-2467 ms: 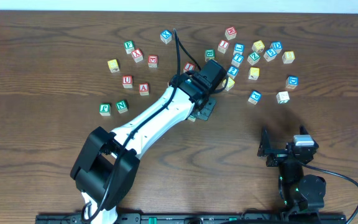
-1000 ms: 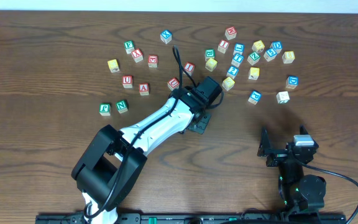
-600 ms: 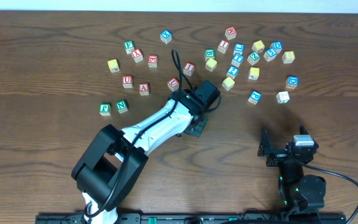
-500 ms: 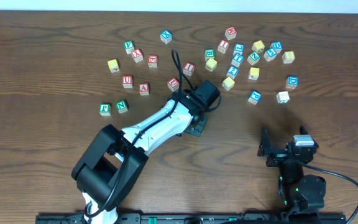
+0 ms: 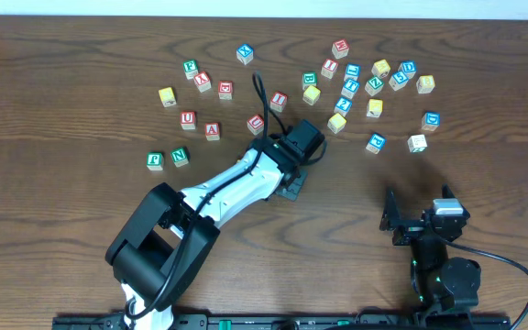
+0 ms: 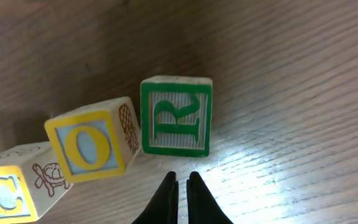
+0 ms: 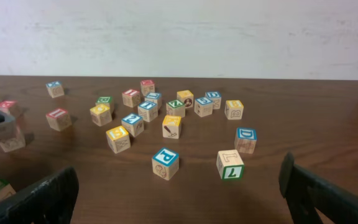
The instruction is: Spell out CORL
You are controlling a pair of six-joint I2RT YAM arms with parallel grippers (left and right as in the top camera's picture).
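In the left wrist view a yellow C block (image 6: 5,190), a yellow O block (image 6: 87,146) and a green R block (image 6: 176,116) lie in a row on the table, O touching R. My left gripper (image 6: 181,182) is shut and empty just in front of the R block. In the overhead view it (image 5: 291,186) sits mid-table and the arm hides those blocks. A block with a green L (image 7: 230,164) lies ahead of my open, empty right gripper (image 7: 179,202). That block also shows in the overhead view (image 5: 417,143), beyond the right gripper (image 5: 418,205).
Many loose letter blocks lie across the far half of the table, a group at left around a red A block (image 5: 212,131) and a group at right around a blue P block (image 5: 376,142). The table's far edge meets a white wall (image 7: 179,37).
The left gripper has drawn back from the far blocks toward the front left and settled; it barely moves in the last half second. The right arm has not moved.
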